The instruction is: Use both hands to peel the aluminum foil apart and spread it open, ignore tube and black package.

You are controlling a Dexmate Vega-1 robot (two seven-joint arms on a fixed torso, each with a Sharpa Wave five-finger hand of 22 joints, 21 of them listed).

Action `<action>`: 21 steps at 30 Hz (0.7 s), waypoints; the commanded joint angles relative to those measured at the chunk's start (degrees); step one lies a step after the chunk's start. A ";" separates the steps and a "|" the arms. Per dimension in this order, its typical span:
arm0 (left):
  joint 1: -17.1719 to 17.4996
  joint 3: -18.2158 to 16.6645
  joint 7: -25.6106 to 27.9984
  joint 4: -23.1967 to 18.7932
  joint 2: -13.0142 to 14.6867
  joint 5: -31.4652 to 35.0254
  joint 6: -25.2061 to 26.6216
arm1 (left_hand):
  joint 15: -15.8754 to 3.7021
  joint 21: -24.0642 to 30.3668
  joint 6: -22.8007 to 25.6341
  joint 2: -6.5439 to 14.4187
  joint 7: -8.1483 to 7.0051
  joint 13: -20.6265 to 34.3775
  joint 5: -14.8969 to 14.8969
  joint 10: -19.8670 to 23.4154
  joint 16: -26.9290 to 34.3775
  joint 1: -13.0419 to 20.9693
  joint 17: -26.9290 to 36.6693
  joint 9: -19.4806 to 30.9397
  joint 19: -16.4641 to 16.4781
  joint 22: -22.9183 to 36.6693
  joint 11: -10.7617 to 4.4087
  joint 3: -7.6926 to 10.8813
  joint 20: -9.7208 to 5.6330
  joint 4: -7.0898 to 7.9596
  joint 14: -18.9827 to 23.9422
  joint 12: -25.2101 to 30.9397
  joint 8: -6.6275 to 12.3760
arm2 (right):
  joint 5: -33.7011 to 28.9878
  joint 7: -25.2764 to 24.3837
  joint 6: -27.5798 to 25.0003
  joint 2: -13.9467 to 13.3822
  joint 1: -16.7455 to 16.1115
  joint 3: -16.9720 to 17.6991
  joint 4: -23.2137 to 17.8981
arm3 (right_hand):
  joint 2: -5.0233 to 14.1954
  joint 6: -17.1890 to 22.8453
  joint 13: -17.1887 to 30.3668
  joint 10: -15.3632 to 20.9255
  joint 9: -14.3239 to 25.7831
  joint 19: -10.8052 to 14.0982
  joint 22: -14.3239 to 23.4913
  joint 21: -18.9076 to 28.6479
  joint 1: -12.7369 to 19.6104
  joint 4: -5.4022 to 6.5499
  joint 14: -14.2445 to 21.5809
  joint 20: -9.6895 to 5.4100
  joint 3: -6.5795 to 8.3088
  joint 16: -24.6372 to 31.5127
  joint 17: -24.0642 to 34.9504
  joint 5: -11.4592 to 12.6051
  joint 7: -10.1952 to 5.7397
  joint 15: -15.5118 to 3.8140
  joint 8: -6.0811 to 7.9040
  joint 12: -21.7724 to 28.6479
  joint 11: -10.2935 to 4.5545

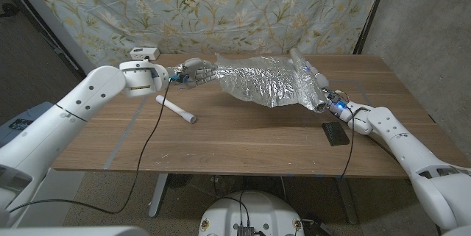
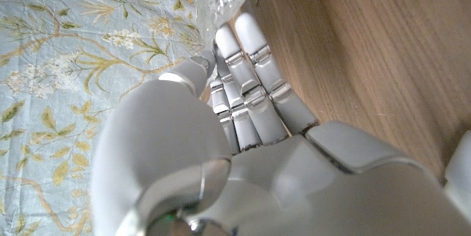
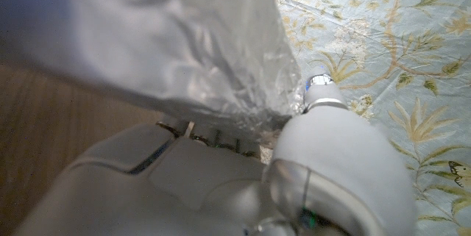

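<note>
Fingers [image 1: 197,72] on foil [image 1: 265,80] edges

Both arms are built of smooth, glossy white shells with rounded segments. The left arm [image 1: 88,100] ends in a thick cylindrical wrist section [image 1: 142,79] with dark seams around it, and a small blue light shows where it meets the left robot hand [image 1: 195,72]. A thin black cable [image 1: 151,142] hangs from that wrist. The left robot hand has pale grey-white fingers [image 2: 250,81] split by dark joint gaps, with metallic bands. The right arm [image 1: 412,151] is slimmer, with a blue light and a black cable [image 1: 350,144] at its wrist. The right robot hand [image 3: 294,170] shows white moulded plates and a silver ring.
</note>
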 commanded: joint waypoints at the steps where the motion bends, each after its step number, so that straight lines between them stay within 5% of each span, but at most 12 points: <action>1: 1.19 -0.38 -0.56 -1.69 1.16 -0.01 -0.83 | -0.24 0.28 0.44 -0.21 0.00 0.03 -0.20 1.04 -0.18 0.23 0.14 0.07 -0.49 0.12 -1.85 0.34 -0.12 -0.08 -0.03 0.24 0.01 | 0.16 -0.21 1.05 -1.06 -1.88 0.63 -2.43 | 0.17 0.79 0.00 0.51 0.32 0.01 0.22 0.11 0.82 0.24 0.15 -0.32 0.18 0.24 0.25 -0.50 -0.30 -0.38 0.23 -0.20 -0.24; 10: 1.12 0.09 -2.55 -1.34 1.76 1.28 -1.33 | -0.23 0.46 0.59 -0.23 -0.09 -0.04 -0.23 0.97 -0.23 0.07 0.09 0.00 -0.47 0.11 -2.24 0.30 -0.11 0.08 -0.02 0.14 0.01 | 0.25 -0.74 1.47 -1.32 -2.26 0.31 -3.44 | 0.32 1.32 -0.10 1.00 0.41 0.12 0.24 0.20 1.08 0.32 0.63 -0.48 0.21 0.40 0.33 -0.79 -0.49 -0.59 0.32 -0.20 -0.43; 14: 1.46 0.07 -3.59 -0.88 1.43 1.70 -2.11 | 1.21 0.24 -1.12 -0.70 0.17 -1.43 -0.61 -1.21 -1.50 -4.50 -0.79 -0.28 -1.35 0.03 -0.97 -1.19 0.70 2.42 -2.12 -1.83 -0.55 | 0.12 -0.88 1.54 -1.24 -2.07 -0.07 -3.31 | 0.42 1.43 -0.11 0.98 0.45 0.04 0.24 0.18 1.18 0.37 0.67 -0.53 0.22 0.39 0.36 -0.91 -0.67 -0.54 0.30 -0.27 -0.63; 21: 1.88 -0.14 -4.78 -0.45 1.45 1.88 -2.45 | 1.74 0.05 -1.88 -0.90 0.31 -2.73 -0.84 -2.12 -1.89 -6.60 -1.27 -0.64 -1.51 -0.06 -0.46 -1.72 1.06 3.00 -2.91 -3.48 -0.54 | 0.26 -1.39 1.73 -1.27 -2.48 -0.20 -3.92 | 0.61 1.44 -0.04 1.13 0.53 0.04 0.25 0.23 1.17 0.57 0.74 -0.62 0.17 0.37 0.44 -1.18 -0.66 -0.66 0.16 -0.29 -0.55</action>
